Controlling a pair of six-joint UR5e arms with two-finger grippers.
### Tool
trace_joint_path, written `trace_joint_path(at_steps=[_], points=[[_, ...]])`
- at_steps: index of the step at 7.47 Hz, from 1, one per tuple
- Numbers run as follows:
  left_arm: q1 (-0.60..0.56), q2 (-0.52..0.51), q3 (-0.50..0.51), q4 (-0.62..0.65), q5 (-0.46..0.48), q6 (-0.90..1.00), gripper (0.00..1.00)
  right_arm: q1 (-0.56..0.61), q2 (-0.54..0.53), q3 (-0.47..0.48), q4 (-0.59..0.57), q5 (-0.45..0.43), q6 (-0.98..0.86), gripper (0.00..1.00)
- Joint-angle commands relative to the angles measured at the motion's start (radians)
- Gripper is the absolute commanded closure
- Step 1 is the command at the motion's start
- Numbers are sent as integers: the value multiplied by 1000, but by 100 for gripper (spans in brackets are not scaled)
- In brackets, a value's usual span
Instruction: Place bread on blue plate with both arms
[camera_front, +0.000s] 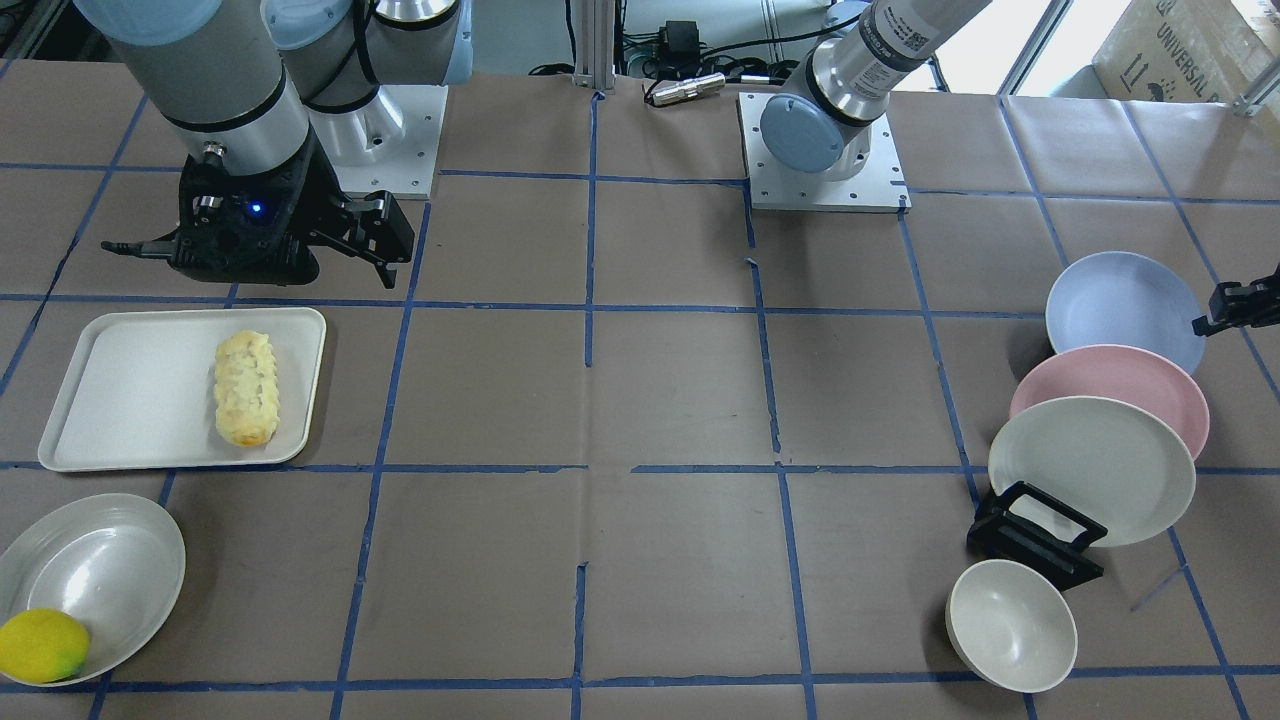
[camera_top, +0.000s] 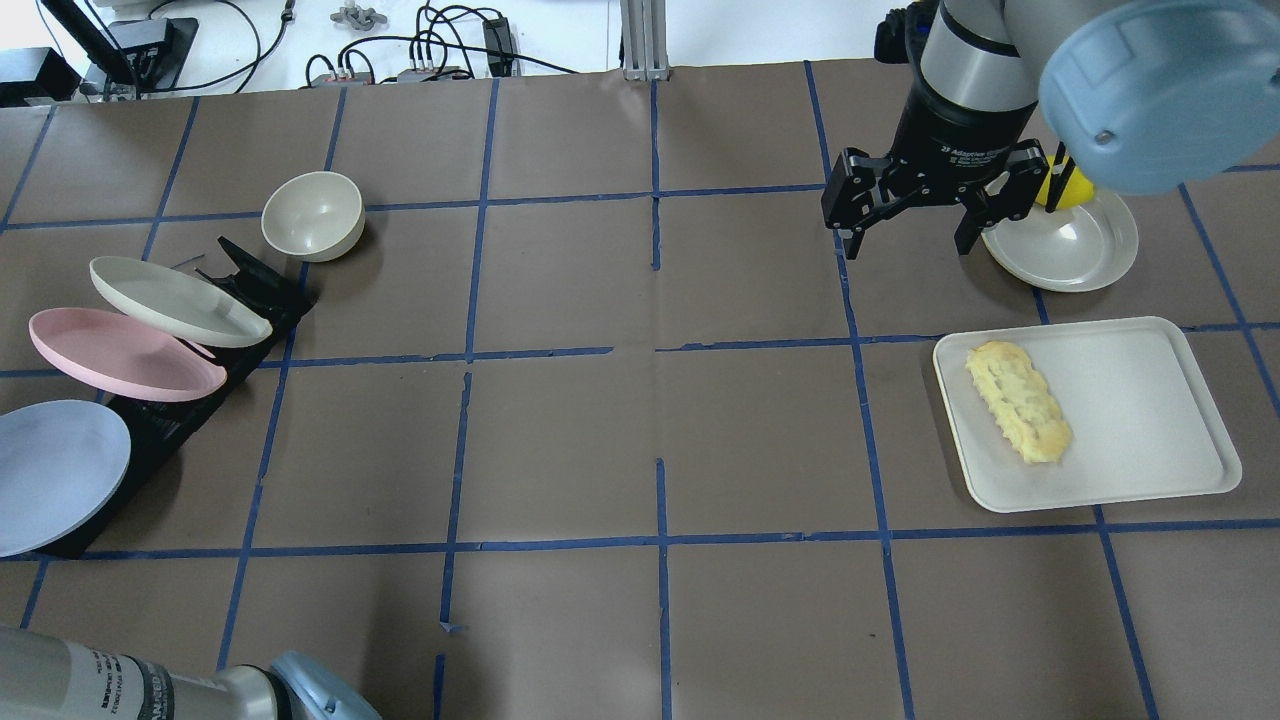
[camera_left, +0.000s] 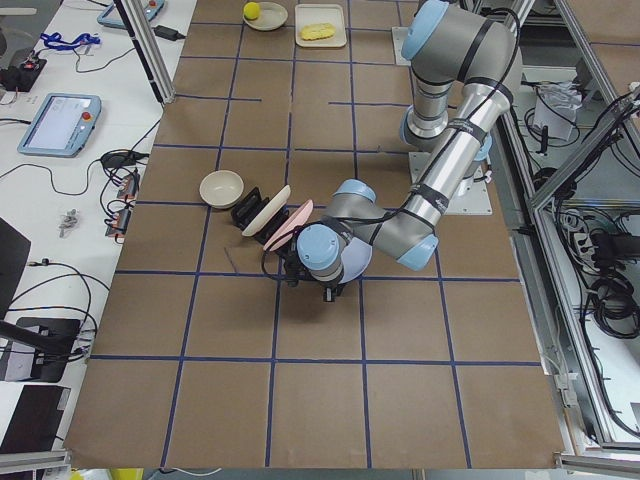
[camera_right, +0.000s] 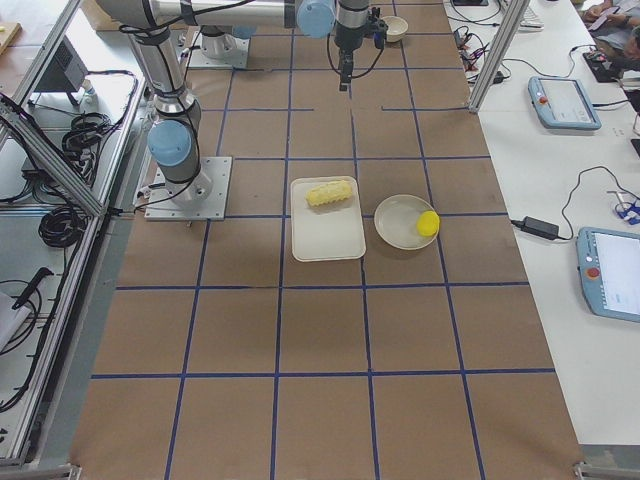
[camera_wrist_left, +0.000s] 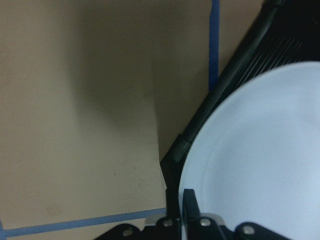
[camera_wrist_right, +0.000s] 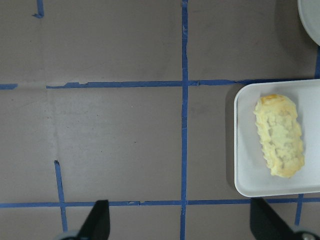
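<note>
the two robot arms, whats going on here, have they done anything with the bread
The bread is not being carried. The pale-yellow bumpy bread loaf lies on the white rectangular tray. The right gripper hangs open above the table beside that tray, holding nothing. The left gripper is at the rim of the round pale-blue plate, which leans in the black plate rack. It has closed on the plate.
</note>
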Motion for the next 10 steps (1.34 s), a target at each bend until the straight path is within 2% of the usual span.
trace_joint_path(at_steps=[1, 4, 5, 7, 10], points=[[-2, 24, 4, -2, 5, 4, 97, 0, 0, 2, 0, -1, 0, 0], [-8, 111, 14, -39, 67, 36, 100, 0, 0, 2, 0, -1, 0, 0], [-8, 152, 16, -36, 135, 81, 100, 0, 0, 2, 0, -1, 0, 0], [-8, 276, 5, -62, 168, 143, 100, 0, 0, 2, 0, -1, 0, 0], [-30, 465, -13, -282, 160, 131, 100, 0, 0, 0, 0, -1, 0, 0]])
